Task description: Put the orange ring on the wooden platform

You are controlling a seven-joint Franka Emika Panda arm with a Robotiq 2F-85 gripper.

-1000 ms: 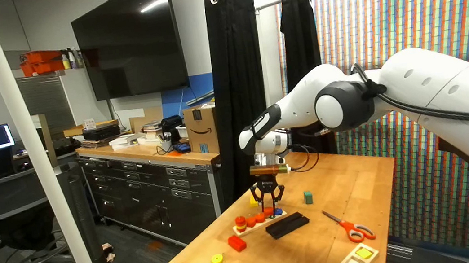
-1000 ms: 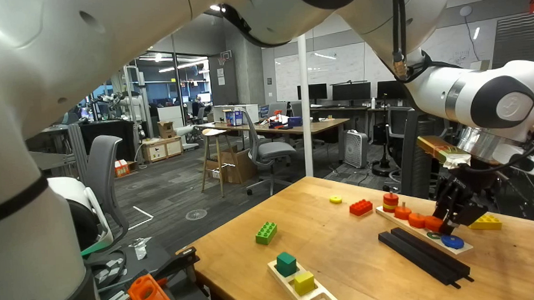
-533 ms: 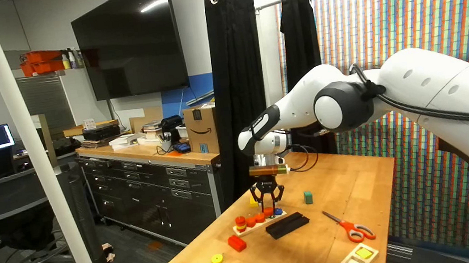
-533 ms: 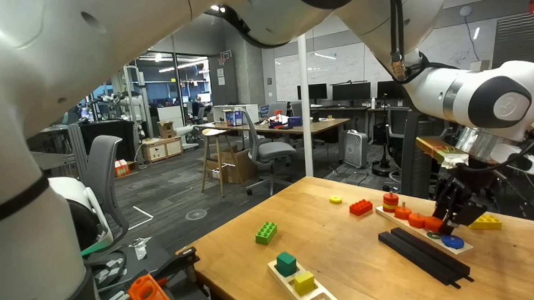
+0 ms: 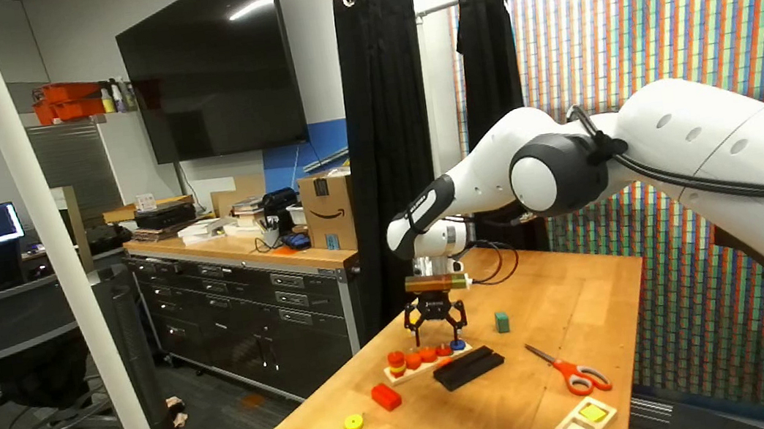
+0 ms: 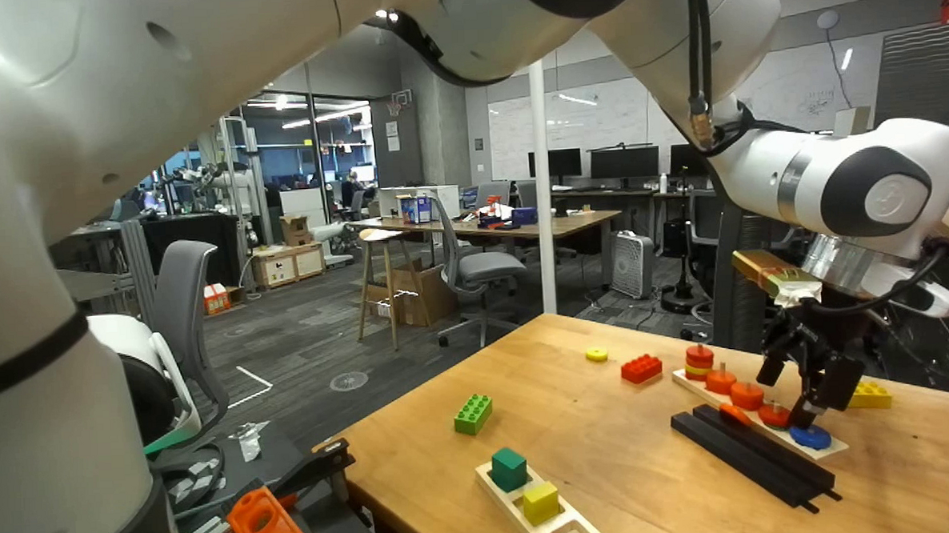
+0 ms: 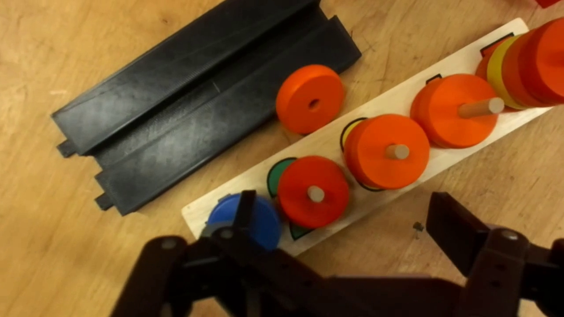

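Note:
A loose orange ring [image 7: 309,100] lies tilted beside the wooden platform [image 7: 390,104], leaning on a flat black rectangle [image 7: 150,99]; the same ring [image 6: 735,414] shows in an exterior view. On the platform, a red ring [image 7: 304,176] sits round a peg over a green mark. A blue ring [image 7: 269,225] is at the near end, and other orange rings [image 7: 390,136] are stacked on further pegs. My gripper [image 7: 341,211] stands open just above that end, with nothing held; one finger [image 7: 244,211] covers part of the blue ring. In an exterior view the gripper [image 5: 437,344] is low over the platform.
Around the platform lie a red block [image 6: 641,368], a yellow ring [image 6: 596,355] and a yellow block [image 6: 870,396]. A green block [image 5: 502,322], orange-handled scissors [image 5: 580,382] and a tray of cubes [image 5: 605,420] occupy other parts of the tabletop.
My gripper has opened. The loose orange ring now shows against the black rectangle, and a red ring covers the green mark. The platform has shifted a little.

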